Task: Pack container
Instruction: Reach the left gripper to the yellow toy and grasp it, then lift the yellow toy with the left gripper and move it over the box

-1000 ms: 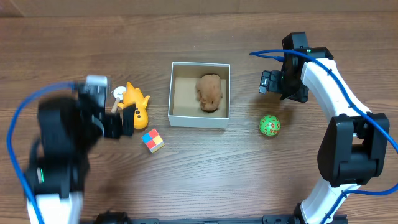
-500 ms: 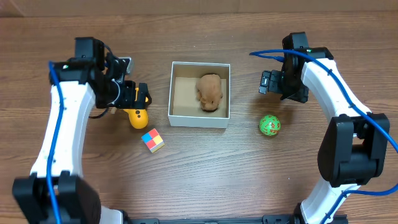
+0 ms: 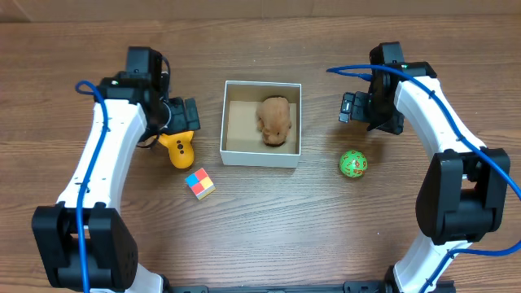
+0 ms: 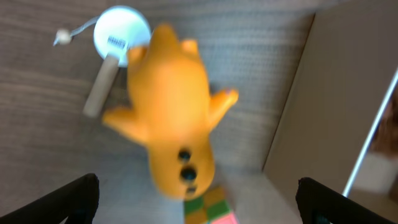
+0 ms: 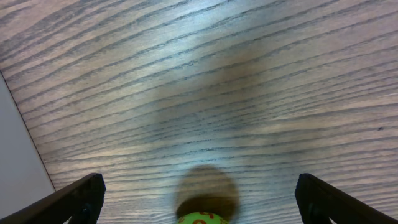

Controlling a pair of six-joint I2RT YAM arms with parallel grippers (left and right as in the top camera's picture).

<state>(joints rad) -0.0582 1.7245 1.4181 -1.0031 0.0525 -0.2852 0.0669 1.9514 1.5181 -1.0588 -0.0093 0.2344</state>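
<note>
- Square, shallow container (image 3: 260, 157), thin white walls, brown cardboard floor, sits flat, open-topped
- Brown furry toy (image 3: 275, 120) lies inside
- Near the orange toy (image 3: 179, 147), not touching

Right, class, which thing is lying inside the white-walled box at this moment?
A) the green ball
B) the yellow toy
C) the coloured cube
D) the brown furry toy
D: the brown furry toy lies on the floor of the box, while the green ball, the coloured cube and the yellow toy all sit outside its walls.
</note>
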